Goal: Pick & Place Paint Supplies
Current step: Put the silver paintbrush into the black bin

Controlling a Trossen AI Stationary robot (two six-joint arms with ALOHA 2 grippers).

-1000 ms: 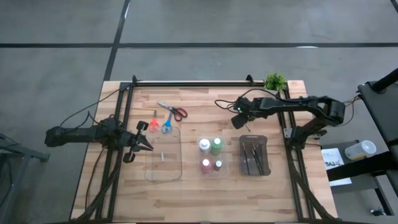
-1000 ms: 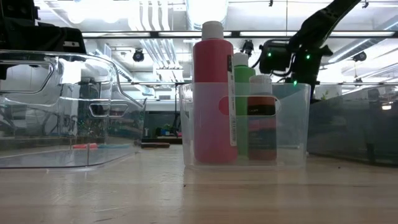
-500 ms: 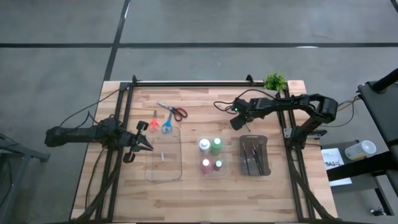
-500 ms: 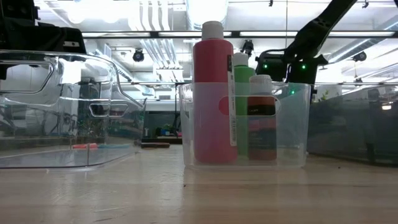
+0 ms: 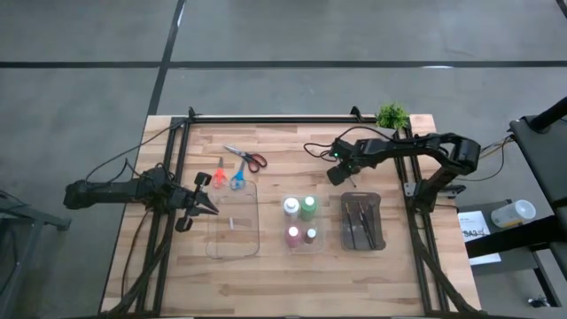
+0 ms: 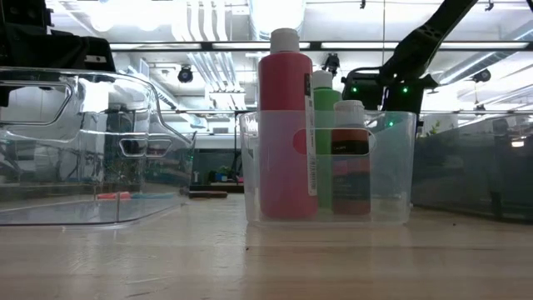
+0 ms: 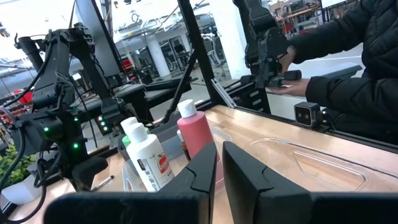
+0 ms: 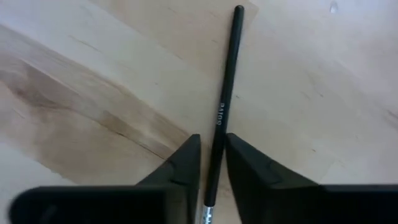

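Note:
A thin black paintbrush (image 8: 225, 93) lies flat on the wooden table. My right gripper (image 8: 212, 138) is low over it, open only narrowly, with one finger on either side of the handle and the fingers running along the brush. In the high view this gripper (image 5: 339, 175) is just beyond the dark grey tray (image 5: 361, 221), which holds several brushes. The paint bottles stand in a small clear bin (image 5: 301, 223); the red bottle (image 6: 286, 125) is nearest in the low view. Three scissors (image 5: 237, 168) lie on the wood. My left gripper (image 5: 211, 206) is shut, hovering at the clear tray's left side.
A large clear tray (image 5: 233, 221) lies left of the bottle bin. A small green potted plant (image 5: 392, 115) stands at the far right corner. Dark frame rails run along both sides of the table. A person in a dark jacket (image 7: 354, 68) shows beyond the table.
My right gripper has come down toward the loose paintbrush, then held still for the last half second. The left arm and all the supplies have stayed where they were.

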